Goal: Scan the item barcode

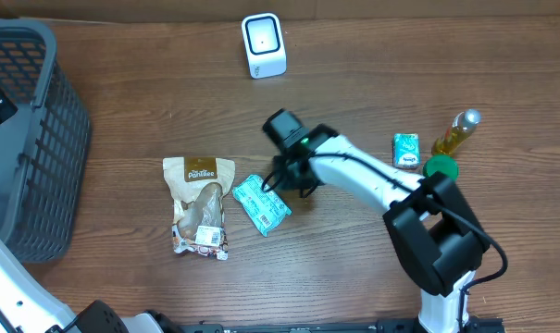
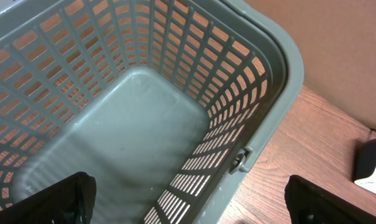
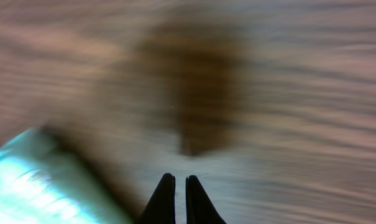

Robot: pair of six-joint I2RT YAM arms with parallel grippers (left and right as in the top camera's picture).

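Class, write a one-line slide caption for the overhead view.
Right tool shut beside a teal packet on the wooden table, white scanner beyond, grey basket at the frame's left.

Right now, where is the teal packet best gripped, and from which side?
Grip the teal packet across its narrow width, probably from straight above: it lies flat and diagonal. The right gripper, shut empty beside it, must open first.
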